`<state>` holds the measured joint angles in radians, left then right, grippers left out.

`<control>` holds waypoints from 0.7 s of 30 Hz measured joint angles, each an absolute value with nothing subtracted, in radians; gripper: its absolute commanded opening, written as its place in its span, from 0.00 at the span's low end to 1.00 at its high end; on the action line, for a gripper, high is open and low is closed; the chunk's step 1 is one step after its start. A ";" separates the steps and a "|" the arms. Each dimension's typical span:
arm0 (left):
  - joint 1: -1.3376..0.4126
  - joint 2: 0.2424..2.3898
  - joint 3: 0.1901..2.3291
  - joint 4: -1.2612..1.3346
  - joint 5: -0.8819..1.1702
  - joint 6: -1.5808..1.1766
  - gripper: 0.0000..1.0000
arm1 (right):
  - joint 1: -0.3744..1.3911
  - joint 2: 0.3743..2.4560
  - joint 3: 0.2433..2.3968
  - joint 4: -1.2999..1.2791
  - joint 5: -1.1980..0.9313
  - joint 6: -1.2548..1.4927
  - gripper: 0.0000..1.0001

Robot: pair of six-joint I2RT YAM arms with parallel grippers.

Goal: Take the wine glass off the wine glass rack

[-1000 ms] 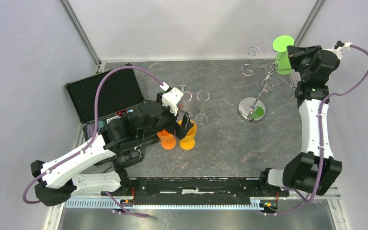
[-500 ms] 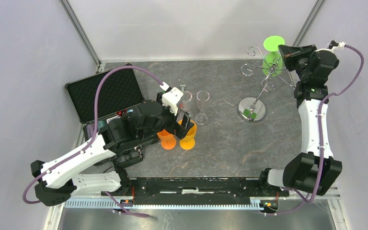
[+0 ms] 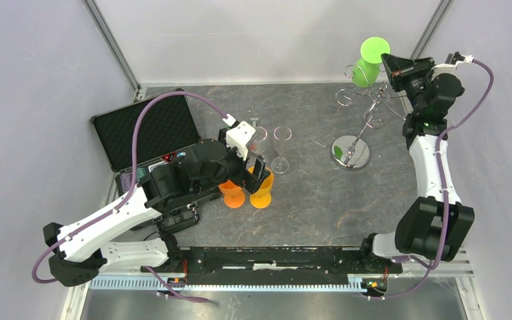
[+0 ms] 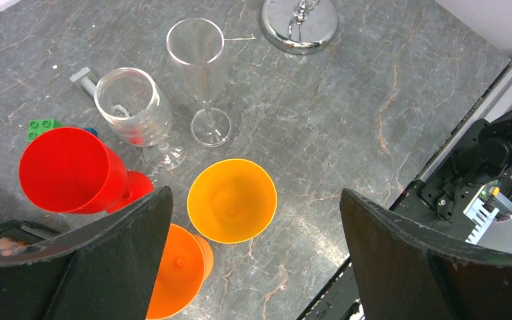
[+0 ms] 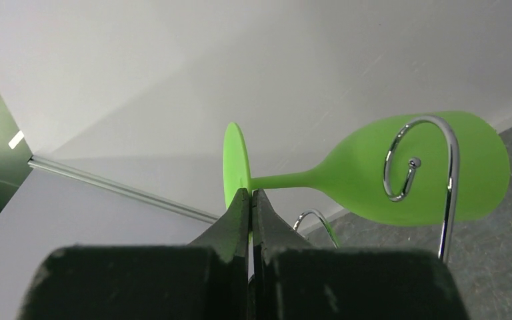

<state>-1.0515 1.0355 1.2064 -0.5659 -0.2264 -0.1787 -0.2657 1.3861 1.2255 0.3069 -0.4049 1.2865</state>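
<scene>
Right end effector [image 5: 250,195] is pinched shut on the flat foot of the green wine glass [image 5: 400,170]. I'd guess that's so the stem can slide out of the curl. The glass hangs upside down up by the back wall, above the wine glass rack [image 3: 351,152]. One curled arm [image 5: 420,160] overlaps the bowl, so can't tell if it's fully clear. Left end effector [image 4: 255,197] hovers wide open and empty over the yellow cup [image 4: 232,213] on the desk [image 4: 347,100].

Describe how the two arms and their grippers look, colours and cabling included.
The left arm and right arm have white link shells between bulky black joints. A purple cable runs along each to the wrist. The fingers are matte black wedges. A small green light glows on the right arm.
</scene>
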 measured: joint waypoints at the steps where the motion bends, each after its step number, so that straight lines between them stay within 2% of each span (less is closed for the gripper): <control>1: -1.052 1.036 1.206 -0.565 -0.226 -0.179 1.00 | -0.265 1.390 1.214 0.347 -0.407 1.289 0.00; 10: -1.052 1.015 1.184 -0.515 -0.211 -0.202 1.00 | -0.265 1.453 1.145 0.811 -0.451 1.365 0.00; 15: -1.042 1.002 1.184 -0.480 -0.191 -0.255 1.00 | -0.263 1.467 1.145 0.980 -0.501 1.402 0.00; 21: -0.884 0.996 1.169 -0.366 0.014 -0.418 1.00 | -0.262 1.394 1.145 1.031 -0.551 1.438 0.00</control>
<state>-0.8837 0.9958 1.1690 -0.3656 0.0135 -0.4183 -0.2615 1.3945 1.1454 1.0309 -0.5510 1.4384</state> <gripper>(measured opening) 0.994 0.010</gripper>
